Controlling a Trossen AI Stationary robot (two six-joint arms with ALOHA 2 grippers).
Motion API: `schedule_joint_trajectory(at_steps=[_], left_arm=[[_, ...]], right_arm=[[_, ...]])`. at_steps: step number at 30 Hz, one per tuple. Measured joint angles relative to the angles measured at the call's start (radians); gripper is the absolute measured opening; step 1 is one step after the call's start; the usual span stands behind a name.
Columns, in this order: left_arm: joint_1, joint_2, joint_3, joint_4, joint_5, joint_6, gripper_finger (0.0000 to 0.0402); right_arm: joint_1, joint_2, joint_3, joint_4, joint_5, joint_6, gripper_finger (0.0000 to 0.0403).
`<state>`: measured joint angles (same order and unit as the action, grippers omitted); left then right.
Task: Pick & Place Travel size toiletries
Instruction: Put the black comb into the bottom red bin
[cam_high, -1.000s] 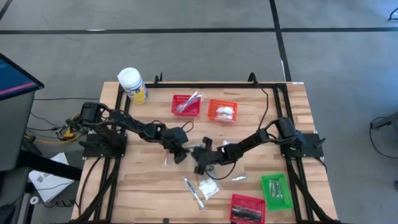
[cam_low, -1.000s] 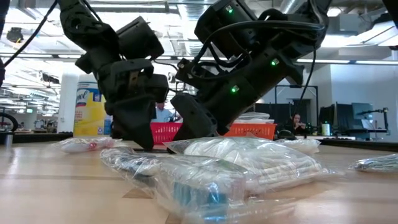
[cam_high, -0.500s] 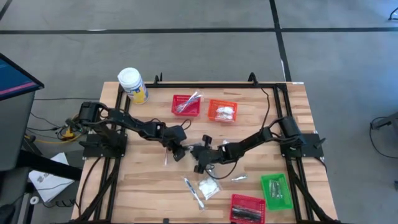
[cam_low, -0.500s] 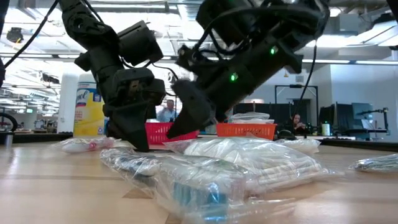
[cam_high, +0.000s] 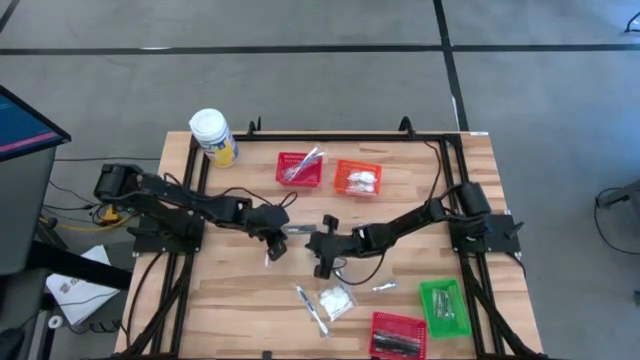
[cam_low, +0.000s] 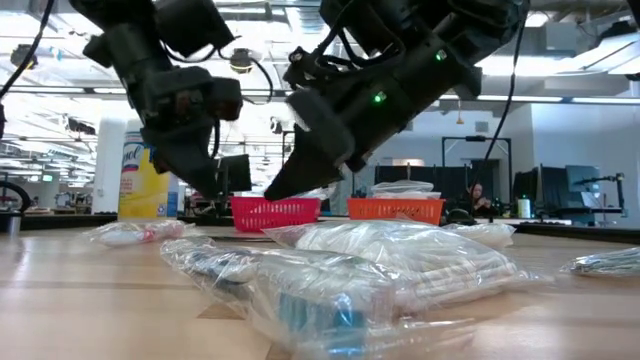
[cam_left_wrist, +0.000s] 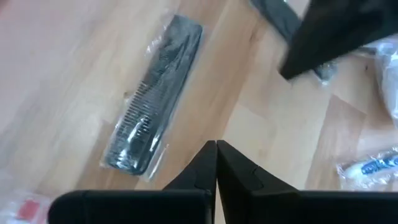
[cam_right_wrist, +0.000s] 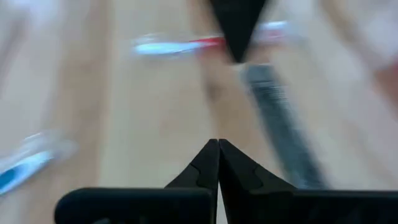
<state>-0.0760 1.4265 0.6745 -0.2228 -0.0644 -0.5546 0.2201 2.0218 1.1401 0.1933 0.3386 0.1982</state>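
Both grippers hover shut and empty above the middle of the table, tips facing each other: my left gripper (cam_high: 276, 236) (cam_left_wrist: 216, 155) and my right gripper (cam_high: 314, 246) (cam_right_wrist: 219, 155). Between them a black comb in clear wrap (cam_left_wrist: 155, 93) (cam_high: 297, 229) lies flat on the wood. A wrapped toothbrush with red on it (cam_right_wrist: 186, 45) (cam_high: 268, 257) lies just beyond my left gripper. Nearer the front edge lie a wrapped toothbrush (cam_high: 310, 305), a white packet (cam_high: 337, 299) and a silver packet (cam_high: 383, 288). In the low view both fingertips (cam_low: 215, 185) (cam_low: 280, 188) hang clear of the table.
A red basket (cam_high: 300, 168) and an orange basket (cam_high: 358, 178) with items stand at the back. A green basket (cam_high: 443, 305) and a red one (cam_high: 397, 333) stand at the front right. A white-lidded yellow jar (cam_high: 213, 137) stands at the back left corner.
Both grippers have risen off the table. My left gripper has also drawn back toward the table's left edge and tipped less steeply. The comb and the packets lie where they were.
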Motion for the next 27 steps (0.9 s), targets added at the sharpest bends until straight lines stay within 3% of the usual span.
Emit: schedule_joint_trajectory(at_steps=[3,6,8,11,16,20,27], left_arm=[[-0.006,-0.005,0.0,0.003,-0.032,0.0,0.0001],[-0.003,0.013,-0.004,0.002,-0.032,0.0,0.0001],[0.003,0.027,-0.004,0.0,-0.032,0.014,0.0001],[0.016,0.044,-0.004,0.005,-0.031,0.051,0.0001],[0.039,0.055,-0.004,0.009,-0.03,0.072,0.0001],[0.039,0.06,-0.004,0.019,-0.023,0.072,0.0002],[0.038,0.07,-0.004,0.02,-0.006,0.072,0.0002]], right_arm=[[-0.05,-0.014,-0.023,0.098,-0.219,-0.006,0.0],[-0.129,-0.015,-0.111,0.373,-0.502,0.075,0.0],[-0.178,-0.02,-0.174,0.581,-0.59,0.164,0.0],[-0.221,-0.024,-0.249,0.724,-0.6,0.178,0.0],[-0.242,-0.04,-0.256,0.655,-0.656,0.107,0.0007],[-0.259,-0.069,-0.223,0.477,-0.634,0.064,0.0048],[-0.296,-0.104,-0.069,0.081,-0.521,-0.023,0.0156]])
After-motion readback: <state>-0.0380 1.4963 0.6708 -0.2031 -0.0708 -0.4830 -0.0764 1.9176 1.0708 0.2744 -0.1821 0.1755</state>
